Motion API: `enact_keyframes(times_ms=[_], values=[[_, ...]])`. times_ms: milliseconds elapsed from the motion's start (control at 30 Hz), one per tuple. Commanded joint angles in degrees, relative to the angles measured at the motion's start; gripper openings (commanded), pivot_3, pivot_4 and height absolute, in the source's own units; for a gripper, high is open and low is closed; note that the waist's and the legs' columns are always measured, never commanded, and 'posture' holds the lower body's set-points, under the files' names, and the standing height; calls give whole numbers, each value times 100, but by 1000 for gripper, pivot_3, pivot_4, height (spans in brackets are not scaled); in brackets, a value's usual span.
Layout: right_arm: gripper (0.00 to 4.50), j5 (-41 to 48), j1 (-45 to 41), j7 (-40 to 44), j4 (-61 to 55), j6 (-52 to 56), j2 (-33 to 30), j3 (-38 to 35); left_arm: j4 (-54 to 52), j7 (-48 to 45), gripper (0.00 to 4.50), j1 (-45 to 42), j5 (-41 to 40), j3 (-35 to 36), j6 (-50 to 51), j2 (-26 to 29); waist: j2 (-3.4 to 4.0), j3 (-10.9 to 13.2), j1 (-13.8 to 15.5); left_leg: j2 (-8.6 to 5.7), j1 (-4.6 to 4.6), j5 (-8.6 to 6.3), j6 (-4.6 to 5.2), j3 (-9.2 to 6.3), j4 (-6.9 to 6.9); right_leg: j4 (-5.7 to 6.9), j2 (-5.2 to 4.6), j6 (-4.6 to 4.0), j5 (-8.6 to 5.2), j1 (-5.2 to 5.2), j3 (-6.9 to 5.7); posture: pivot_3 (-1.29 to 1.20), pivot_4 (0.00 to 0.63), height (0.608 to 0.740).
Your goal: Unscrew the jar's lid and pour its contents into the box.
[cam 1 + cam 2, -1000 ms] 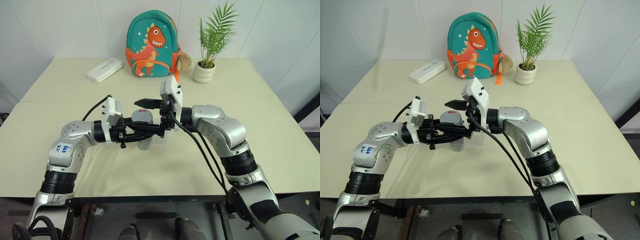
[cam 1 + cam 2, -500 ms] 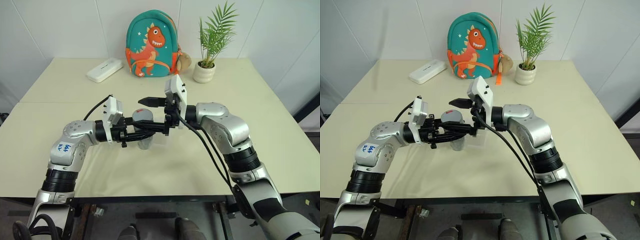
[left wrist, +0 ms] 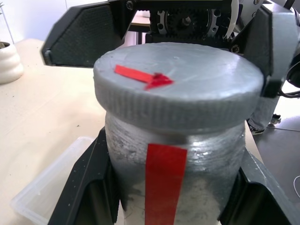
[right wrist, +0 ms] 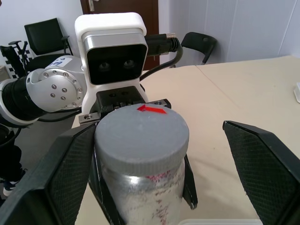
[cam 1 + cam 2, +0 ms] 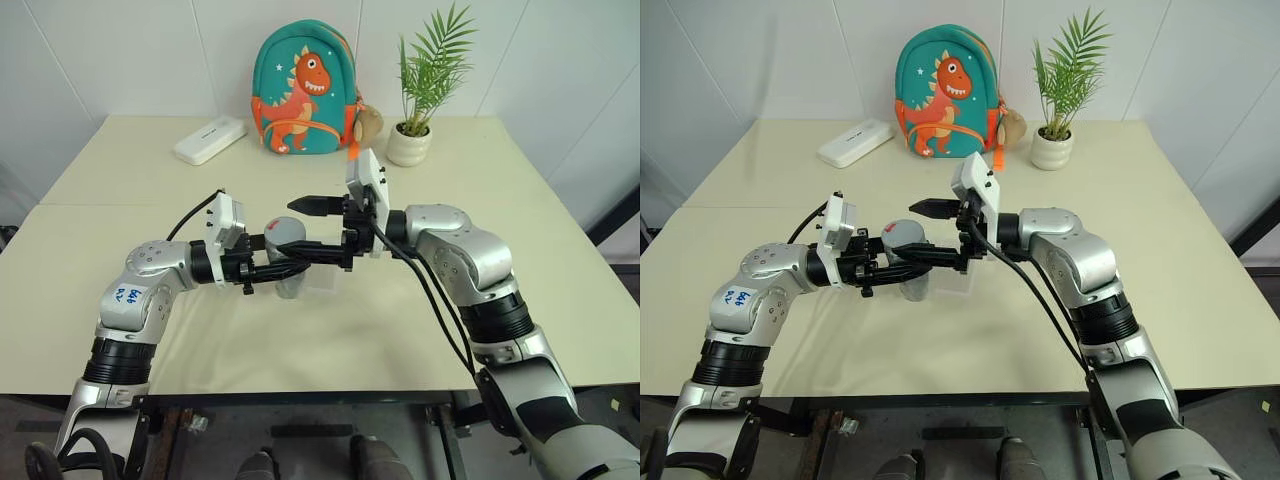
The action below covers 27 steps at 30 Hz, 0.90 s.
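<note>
The left gripper is clamping the jar by its body, holding it upright above the table, its two black fingers pressing on opposite sides of the silvery wall; a red stripe is running down the jar's side in the left wrist view. The lid is sitting on the jar, grey and ribbed at the edge, with a small red mark on top. The right gripper is reaching in level from the other side with its jaws spread wide; one finger is standing beyond the lid and the other on the near side, neither touching it. The box is lying on the table just under and beside the jar, clear and shallow. Whether the contents are inside the jar cannot be told. At the far edge of the table a white case, a dinosaur backpack and a potted plant are standing well apart from the arms.
</note>
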Motion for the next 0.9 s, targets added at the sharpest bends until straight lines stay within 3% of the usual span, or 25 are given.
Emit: enact_keyframes(times_ms=[33,300,900], values=[[4480,103,29,102,-109,-59,-109,-275,-322,-60,2066,55,-141,150,-56,76,0,0,-2,0,0,0,0,0,0,0,0,0,0,0,0,0,150,740],[4480,633,124,588,-453,135,-55,-344,-391,-3,2066,57,-121,207,-62,86,0,0,-7,0,0,0,0,0,-1,0,1,0,0,-1,0,0,150,740],[4480,138,-175,303,-200,21,374,-46,-559,99,2066,178,-136,183,-13,51,0,0,0,0,0,0,0,0,1,1,0,0,0,0,0,0,150,740]])
